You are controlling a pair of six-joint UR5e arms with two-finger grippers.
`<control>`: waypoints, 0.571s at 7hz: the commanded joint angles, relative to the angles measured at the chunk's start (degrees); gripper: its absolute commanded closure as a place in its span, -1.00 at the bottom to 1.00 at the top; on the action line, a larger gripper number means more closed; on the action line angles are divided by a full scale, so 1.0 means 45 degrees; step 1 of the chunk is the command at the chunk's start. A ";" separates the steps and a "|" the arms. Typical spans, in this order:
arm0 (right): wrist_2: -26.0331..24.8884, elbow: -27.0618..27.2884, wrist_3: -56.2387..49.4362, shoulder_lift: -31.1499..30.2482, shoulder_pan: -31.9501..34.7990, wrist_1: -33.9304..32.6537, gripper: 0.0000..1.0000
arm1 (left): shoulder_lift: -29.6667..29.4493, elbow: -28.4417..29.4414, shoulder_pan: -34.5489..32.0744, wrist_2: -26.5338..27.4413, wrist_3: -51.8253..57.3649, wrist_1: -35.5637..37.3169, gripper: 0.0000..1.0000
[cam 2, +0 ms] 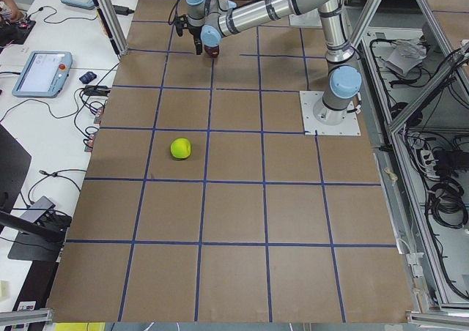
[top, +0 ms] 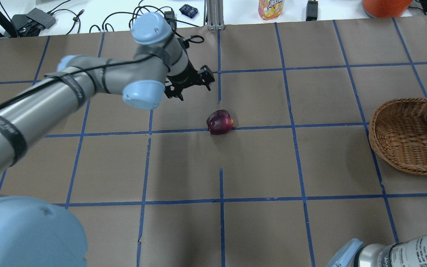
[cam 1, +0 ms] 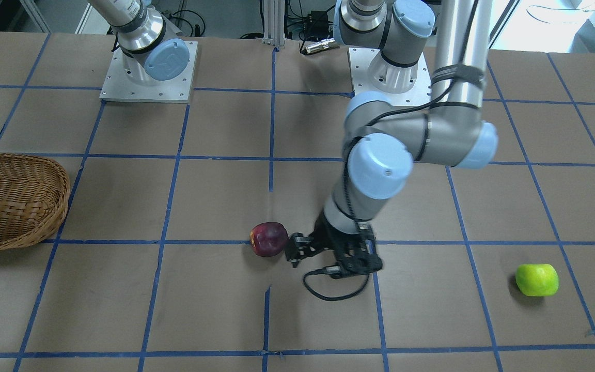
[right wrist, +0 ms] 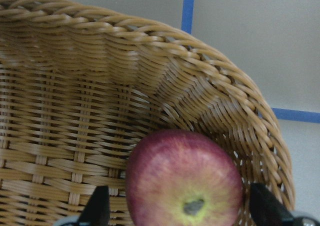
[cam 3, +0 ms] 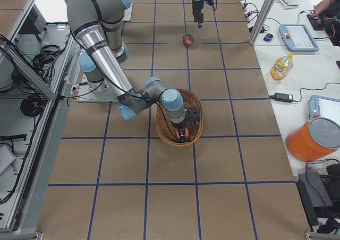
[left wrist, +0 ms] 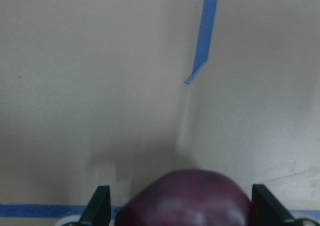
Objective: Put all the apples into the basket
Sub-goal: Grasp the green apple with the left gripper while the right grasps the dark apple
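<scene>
Inspection: one apple in the basket, two outside it.
Red streaked apple lies inside the basket, with the right gripper spread either side of it. Maroon apple rests on the table, well clear of the basket, with the left gripper spread near it. Green apple lies farthest from the basket.

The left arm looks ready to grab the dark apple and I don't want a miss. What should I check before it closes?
1. Left tool open: ok.
2. Maroon apple between its fingers: not ok, the tool is still to one side.
3. Fingers low enough around it: not ok, they are still too high.
4. Red apple inside the basket: ok.
5. Right tool out of the basket: not ok, it hangs open over the red apple.
6. Green apple in the basket: not ok, it lies on the table.
</scene>
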 commanded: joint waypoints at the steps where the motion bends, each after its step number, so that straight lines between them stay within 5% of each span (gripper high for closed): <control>1: 0.0091 0.0011 0.0385 -0.1653 0.0221 0.2120 -1.00 | 0.0851 0.1207 0.3017 -0.0129 0.4889 -0.3466 -1.00; 3: -0.0159 -0.0027 0.3457 -0.2753 0.3154 0.3044 -1.00 | 0.0212 0.1693 0.6125 0.0223 0.9103 -0.3438 -1.00; 4: -0.0103 -0.0009 0.5234 -0.2680 0.4989 0.3025 -1.00 | -0.0314 0.2412 0.6370 0.1405 1.0664 -0.3438 -1.00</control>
